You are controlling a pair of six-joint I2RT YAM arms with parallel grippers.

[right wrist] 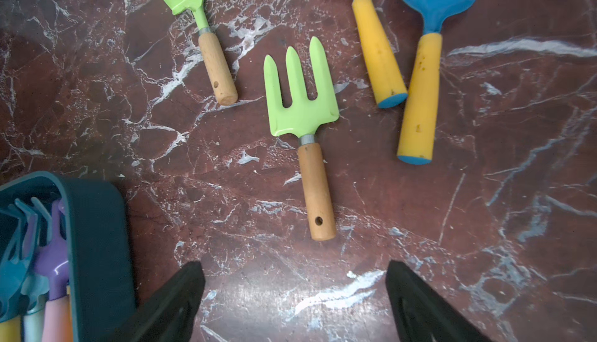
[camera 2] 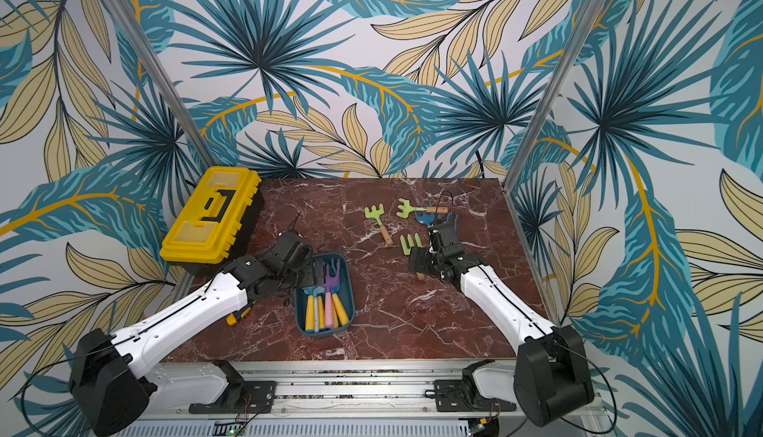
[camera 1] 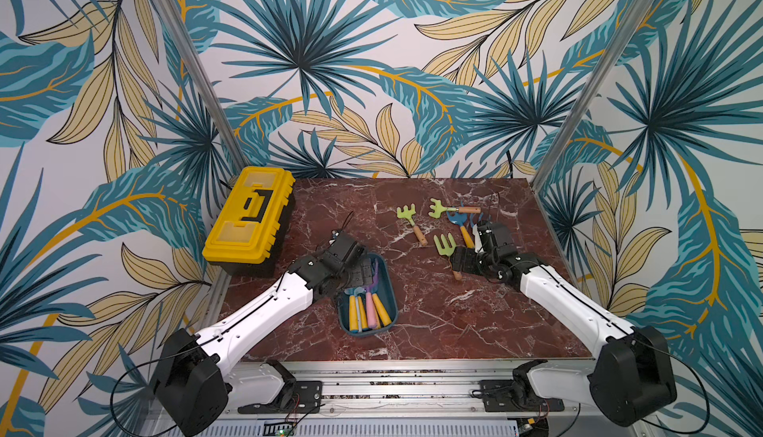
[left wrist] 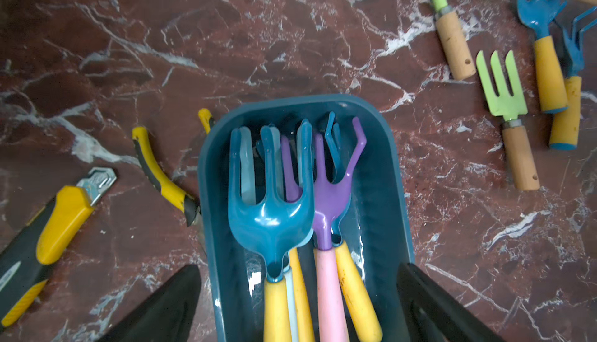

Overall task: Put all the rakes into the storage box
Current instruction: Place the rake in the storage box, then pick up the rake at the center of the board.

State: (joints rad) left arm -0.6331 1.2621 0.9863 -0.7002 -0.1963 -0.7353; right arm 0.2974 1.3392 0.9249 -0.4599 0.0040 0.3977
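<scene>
Your left gripper [left wrist: 297,268] hangs right over the storage box [left wrist: 378,175], its jaws spread wide, one to each side of the box's near end, pinching nothing. That fits a drop. The teal rake [left wrist: 269,217] lies on top of the pile inside the storage box, tines toward the box's far end and yellow handle toward the arm, beside a purple rake [left wrist: 328,195], so I judge that one placed. The handles all point the same way, which is likely why so many fit in so shallow a box. Your right gripper [right wrist: 294,263] hovers over bare bench [right wrist: 484,227] to the right of the storage box, jaws also spread and empty. It is lined up with the wooden handle of a green three-tined fork [right wrist: 300,110] lying flat, near the box but clear of it. A green rake [right wrist: 214,62] and a blue rake [right wrist: 420,98] lie farther from the box.
</scene>
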